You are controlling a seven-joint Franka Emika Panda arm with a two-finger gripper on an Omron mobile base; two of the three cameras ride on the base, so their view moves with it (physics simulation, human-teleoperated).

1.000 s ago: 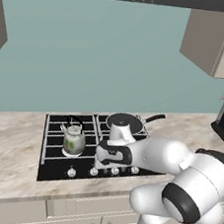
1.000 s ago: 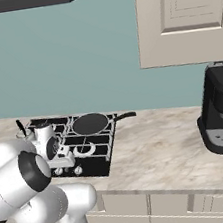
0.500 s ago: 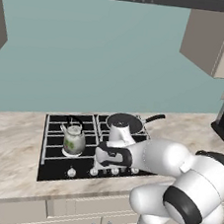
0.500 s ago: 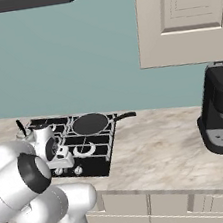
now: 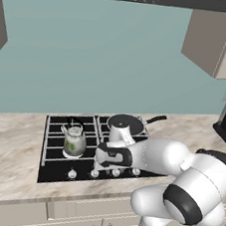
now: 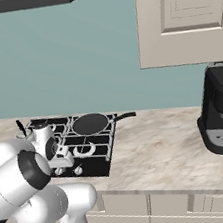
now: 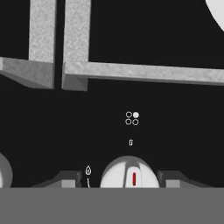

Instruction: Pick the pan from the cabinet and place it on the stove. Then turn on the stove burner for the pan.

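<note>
Pan [image 5: 125, 123] is sitting on the stove [image 5: 53, 168], rear burner right of the glass kettle [image 5: 74, 140], so pick-and-place looks done; burner step is what's left. Gripper [image 7: 130, 180] is hanging right over a silver knob [image 7: 130, 173] in the front row, fingers [image 7: 65, 178] standing either side of it w/ gaps showing, partway closed, not gripping yet. No brand or readable text; just a flame icon and a four-circle burner diagram printed by the knob.
</note>
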